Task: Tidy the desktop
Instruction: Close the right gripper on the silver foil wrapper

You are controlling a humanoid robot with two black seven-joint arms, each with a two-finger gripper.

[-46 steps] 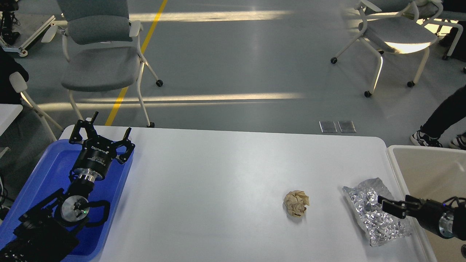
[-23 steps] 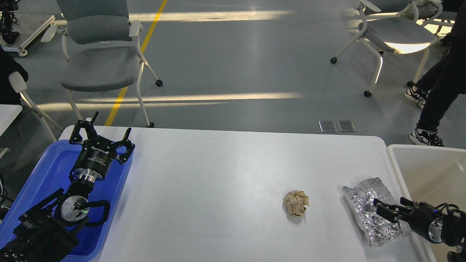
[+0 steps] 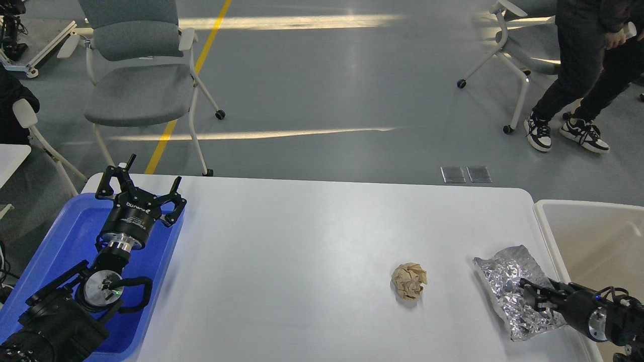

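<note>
The white desktop (image 3: 312,251) holds a crumpled brown paper ball (image 3: 409,281) right of centre and a crinkled silver foil bag (image 3: 505,274) near its right edge. My right gripper (image 3: 529,295) comes in from the lower right and sits low on the foil bag's near half. Its dark fingers overlap the foil, and I cannot tell how they stand. My left gripper (image 3: 142,182) is open and empty, fingers spread, above the far right corner of the blue tray (image 3: 70,236) at the desktop's left end.
A beige-white open bin (image 3: 588,231) stands just past the desktop's right edge. Grey chairs (image 3: 136,80) stand on the floor behind the table. A person's legs (image 3: 568,75) are at the far right.
My right gripper has moved down and slightly left onto the foil bag. The person in the background has walked left. My left arm has not moved.
</note>
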